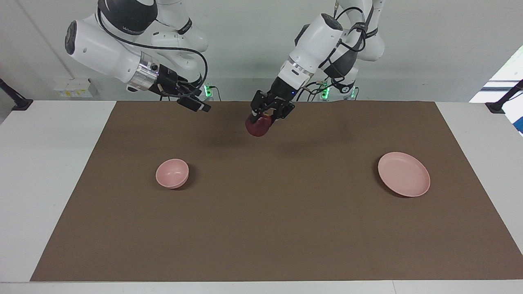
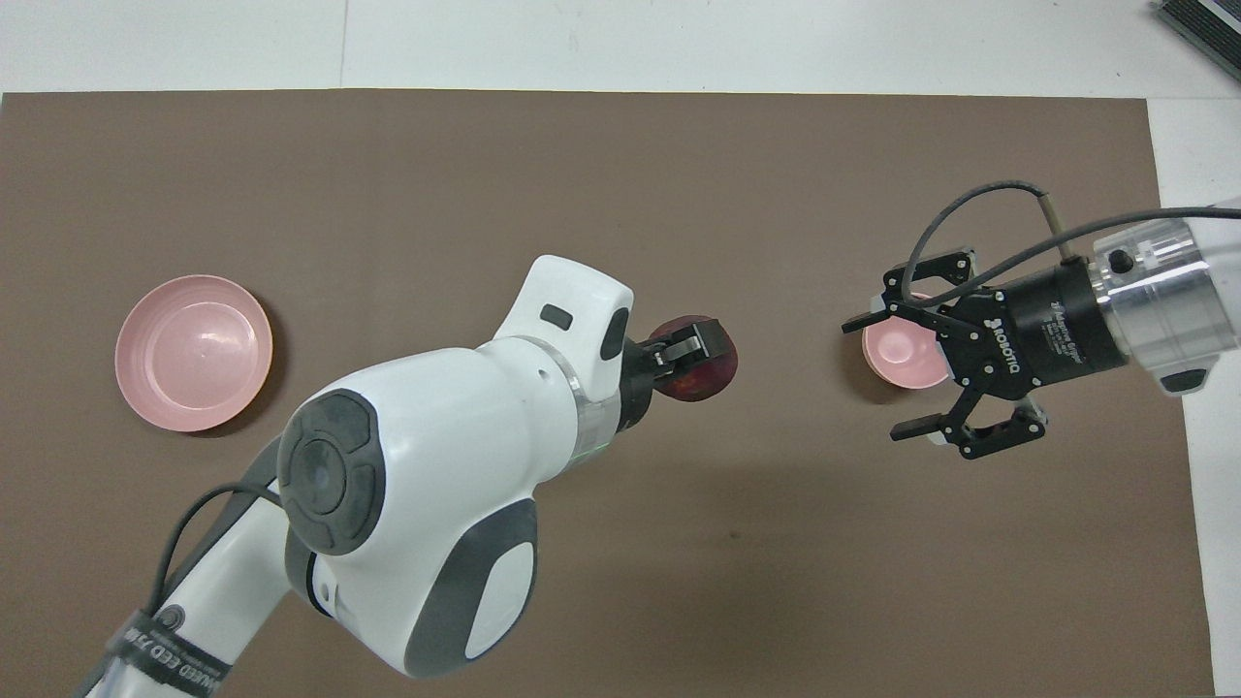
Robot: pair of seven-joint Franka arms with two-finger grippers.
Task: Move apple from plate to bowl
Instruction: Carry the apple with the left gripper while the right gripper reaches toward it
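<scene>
My left gripper (image 1: 262,120) is shut on the dark red apple (image 1: 257,126) and holds it in the air over the middle of the brown mat, between plate and bowl. The apple also shows in the overhead view (image 2: 700,376), under the left gripper (image 2: 692,353). The flat pink plate (image 1: 403,174) lies bare toward the left arm's end; it also shows in the overhead view (image 2: 194,352). The small pink bowl (image 1: 172,173) stands toward the right arm's end with nothing in it. My right gripper (image 1: 196,104) is open and raised over the mat by the bowl (image 2: 900,357), not touching it.
The brown mat (image 1: 269,228) covers most of the white table (image 1: 49,163). In the overhead view the right gripper (image 2: 878,378) hides part of the bowl. Black clamp posts (image 1: 500,104) stand at the table's corners nearest the robots.
</scene>
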